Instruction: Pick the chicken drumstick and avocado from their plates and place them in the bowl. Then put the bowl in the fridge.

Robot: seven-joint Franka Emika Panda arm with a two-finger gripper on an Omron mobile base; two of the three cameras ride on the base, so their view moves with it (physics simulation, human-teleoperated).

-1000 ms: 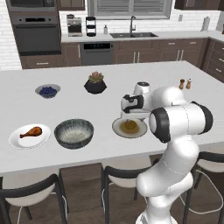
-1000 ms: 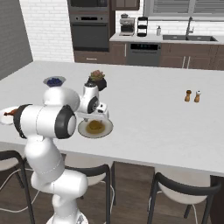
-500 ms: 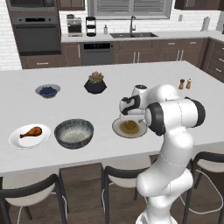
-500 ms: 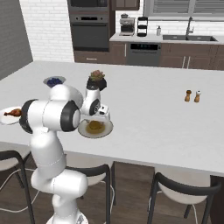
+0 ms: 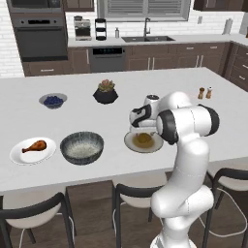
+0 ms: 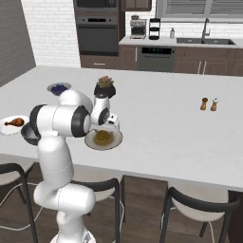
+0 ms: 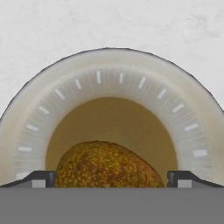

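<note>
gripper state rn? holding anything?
Gripper: open, holding nothing. Its fingertips stand on either side of the avocado on the beige-rimmed plate.

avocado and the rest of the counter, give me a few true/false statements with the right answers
1. The avocado lies on the beige-rimmed plate. True.
2. The gripper is shut on the avocado. False: its tips stand open on either side of it.
3. The chicken drumstick is in the bowl. False: it lies on the white plate, and nothing lies in the bowl.
4. The blueberry bowl stands beyond the white plate. True.
5. The plant pot has tipped over. False: it stands upright.
</note>
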